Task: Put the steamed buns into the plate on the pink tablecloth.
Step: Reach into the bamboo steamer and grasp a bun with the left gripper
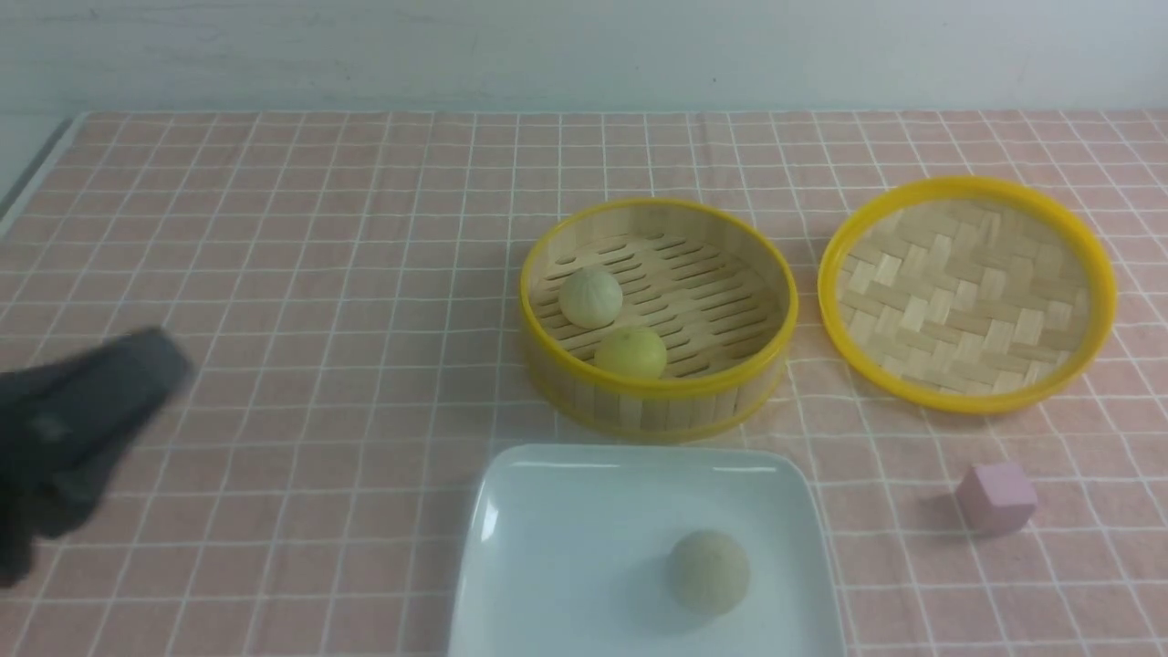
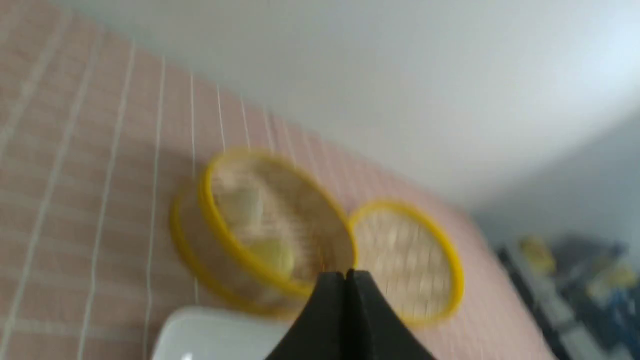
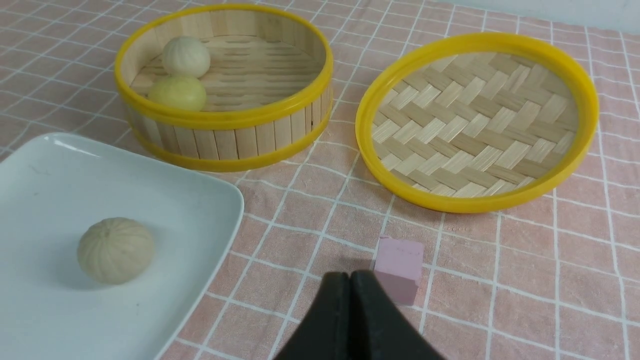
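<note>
1 steamed bun [image 1: 709,570] on plate [image 1: 566,456], near side. Pale bun [image 1: 591,297] and yellowish bun [image 1: 631,353] in steamer [image 1: 657,406] just beyond. Left claw [image 2: 346,280], tips together, blurred: both lie to its right. Right claw [image 3: 350,280], tips together, by pink cube [image 3: 397,267]: both lie far-left. Nearer arm unclear.

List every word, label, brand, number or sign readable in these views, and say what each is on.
None: no readable text in any view.
The plate, bamboo steamer, woven lid, pink cube and steamed buns carry no markings.
The pink tablecloth bears only white grid lines.
Dark clutter past the table in the left wrist view is too blurred to read.
</note>
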Tool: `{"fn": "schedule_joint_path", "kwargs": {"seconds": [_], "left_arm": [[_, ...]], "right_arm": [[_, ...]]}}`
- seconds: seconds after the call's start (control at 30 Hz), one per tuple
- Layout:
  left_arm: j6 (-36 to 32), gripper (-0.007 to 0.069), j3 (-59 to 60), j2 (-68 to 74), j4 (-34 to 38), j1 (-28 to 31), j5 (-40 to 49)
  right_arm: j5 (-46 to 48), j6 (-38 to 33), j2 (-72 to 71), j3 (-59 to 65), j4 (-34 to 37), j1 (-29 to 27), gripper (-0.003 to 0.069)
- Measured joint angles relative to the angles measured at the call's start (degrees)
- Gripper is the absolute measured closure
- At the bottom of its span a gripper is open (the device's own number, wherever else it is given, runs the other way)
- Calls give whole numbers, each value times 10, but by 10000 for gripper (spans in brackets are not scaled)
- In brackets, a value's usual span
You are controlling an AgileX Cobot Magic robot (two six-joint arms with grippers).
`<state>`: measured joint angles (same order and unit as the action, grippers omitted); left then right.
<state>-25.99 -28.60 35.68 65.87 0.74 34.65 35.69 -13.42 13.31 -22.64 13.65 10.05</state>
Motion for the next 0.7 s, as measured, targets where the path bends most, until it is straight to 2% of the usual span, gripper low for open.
{"fn": "schedule_joint_path", "kwargs": {"seconds": [0.1, 0.17, 0.27, 0.37, 0.53, 0.63, 0.67, 0.7], "left_arm": [[8, 623, -62, 126, -41, 0, 100], [6, 623, -141, 261, -83, -3, 180], [-1, 623, -210, 363, -117, -22, 223], [10, 623, -297, 493, -153, -97, 255], [85, 623, -447, 623, -228, -219, 271], [154, 623, -544, 677, -318, -274, 276], [159, 623, -550, 677, -318, -277, 276], [212, 623, -599, 696, -387, -300, 281]], "right_arm": [[0, 0, 0, 0, 0, 0, 650], [0, 0, 0, 0, 0, 0, 646], [2, 0, 0, 0, 0, 0, 646], [13, 0, 0, 0, 1, 0, 642], [17, 0, 0, 0, 1, 0, 636], [21, 0, 0, 0, 1, 0, 631], [21, 0, 0, 0, 1, 0, 631], [22, 0, 0, 0, 1, 0, 627]]}}
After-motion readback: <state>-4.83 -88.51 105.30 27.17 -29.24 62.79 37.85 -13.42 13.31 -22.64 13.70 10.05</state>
